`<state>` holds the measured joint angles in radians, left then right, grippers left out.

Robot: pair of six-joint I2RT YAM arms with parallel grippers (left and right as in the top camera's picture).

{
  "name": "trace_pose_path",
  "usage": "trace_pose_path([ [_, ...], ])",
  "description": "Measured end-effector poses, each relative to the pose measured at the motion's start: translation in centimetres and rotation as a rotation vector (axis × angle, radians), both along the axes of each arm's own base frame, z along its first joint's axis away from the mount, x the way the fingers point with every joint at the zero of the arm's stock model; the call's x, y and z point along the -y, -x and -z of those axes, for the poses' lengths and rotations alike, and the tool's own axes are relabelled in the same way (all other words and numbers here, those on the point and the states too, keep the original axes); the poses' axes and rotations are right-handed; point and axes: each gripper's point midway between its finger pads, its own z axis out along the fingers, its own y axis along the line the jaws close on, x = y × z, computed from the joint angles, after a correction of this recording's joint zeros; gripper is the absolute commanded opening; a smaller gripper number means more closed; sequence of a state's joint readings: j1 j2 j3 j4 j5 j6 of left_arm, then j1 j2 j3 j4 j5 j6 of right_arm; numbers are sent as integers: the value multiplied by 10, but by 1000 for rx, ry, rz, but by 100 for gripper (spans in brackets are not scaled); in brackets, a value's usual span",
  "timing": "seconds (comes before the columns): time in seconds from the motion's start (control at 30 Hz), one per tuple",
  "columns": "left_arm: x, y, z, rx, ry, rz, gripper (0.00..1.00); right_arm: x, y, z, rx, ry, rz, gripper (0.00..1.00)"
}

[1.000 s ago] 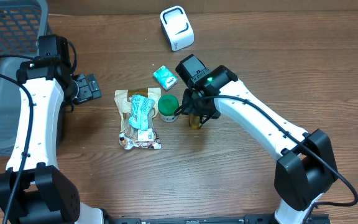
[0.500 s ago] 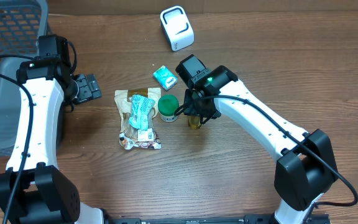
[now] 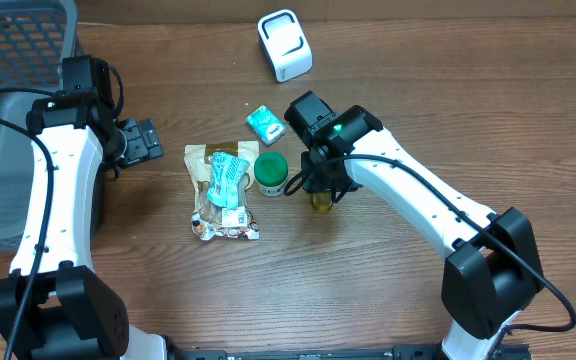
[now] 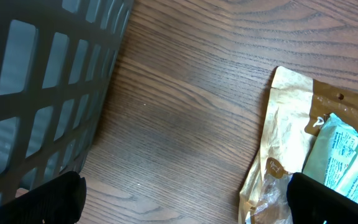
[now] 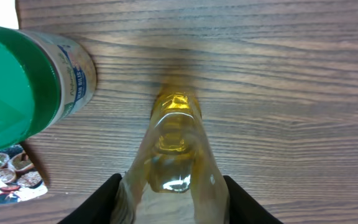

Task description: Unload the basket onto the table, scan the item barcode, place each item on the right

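Bottle (image 5: 178, 143) of yellow liquid, clamped in the right gripper (image 5: 173, 190); left gripper (image 4: 188, 199) gapes empty. Pickup step; next, move it right across the table and let go.

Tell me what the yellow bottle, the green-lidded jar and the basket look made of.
yellow bottle: clear, glossy plastic or glass, I cannot tell which; bright highlights on it, and the yellow liquid shows through.
green-lidded jar: smooth lid that looks like plastic, printed label round the body.
basket: grey moulded plastic, matte, with a grid of openings.
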<state>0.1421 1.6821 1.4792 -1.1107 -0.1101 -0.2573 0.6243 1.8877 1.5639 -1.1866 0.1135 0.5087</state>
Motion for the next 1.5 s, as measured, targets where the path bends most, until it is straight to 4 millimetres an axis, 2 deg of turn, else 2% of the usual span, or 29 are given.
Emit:
trace_pose_path([
  [0.13,0,0,0,0,0,0,99,3,-2,0,10,18,-10,49],
  [0.17,0,0,0,0,0,0,100,3,-2,0,12,20,-10,45],
  [0.23,0,0,0,0,0,0,99,3,-2,0,14,21,-8,42],
  [0.33,0,0,0,0,0,0,100,4,-3,0,15,23,-11,30],
  [0.5,0,0,0,0,0,0,100,8,-4,0,12,28,-2,24],
  [0.77,0,0,0,0,0,0,100,46,-18,1,-12,44,100,23],
  [0.97,0,0,0,0,0,0,100,79,-26,1,-32,58,173,27],
  [1.13,0,0,0,0,0,0,100,87,-28,1,-36,61,190,29],
  [1.2,0,0,0,0,0,0,100,87,-28,1,-37,62,189,32],
  [1.23,0,0,0,0,0,0,100,87,-28,1,-37,63,189,39],
  [1.3,0,0,0,0,0,0,100,87,-27,1,-39,62,188,64],
  [1.4,0,0,0,0,0,0,100,88,-25,1,-47,68,184,77],
  [1.5,0,0,0,0,0,0,100,89,-24,1,-53,72,181,81],
])
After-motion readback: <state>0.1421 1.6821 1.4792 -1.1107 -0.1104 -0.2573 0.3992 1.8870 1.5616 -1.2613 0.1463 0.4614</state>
